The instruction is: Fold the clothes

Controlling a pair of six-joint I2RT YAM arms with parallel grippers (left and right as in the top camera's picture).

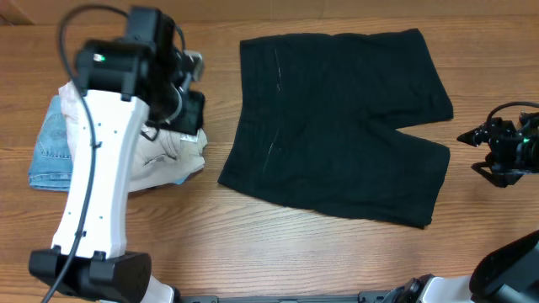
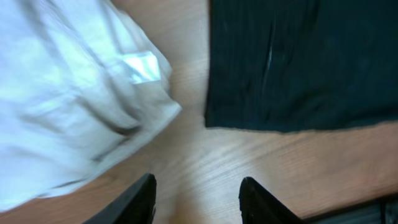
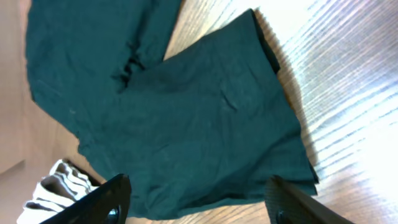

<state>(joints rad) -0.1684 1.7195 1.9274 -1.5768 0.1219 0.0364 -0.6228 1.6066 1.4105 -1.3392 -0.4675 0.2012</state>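
Observation:
The clothes, a pair of black shorts [image 1: 337,126], lie spread flat on the wooden table, waistband to the left and both legs to the right. My left gripper [image 1: 189,114] hovers over the edge of the beige shorts, left of the black pair. In the left wrist view its jaws [image 2: 198,180] stand open over bare wood, with the black shorts' corner [image 2: 298,62] ahead. My right gripper [image 1: 468,153] hangs off the shorts' right side, apart from the leg hems. In the right wrist view it is open [image 3: 198,182] and empty, with the black shorts [image 3: 186,112] just ahead of it.
Beige shorts [image 2: 68,93] with a white tag [image 2: 142,67] lie crumpled at the left, on a light blue denim garment [image 1: 50,151]. The white left arm [image 1: 97,177] rises from the table's front left. Bare wood [image 1: 253,244] runs along the front.

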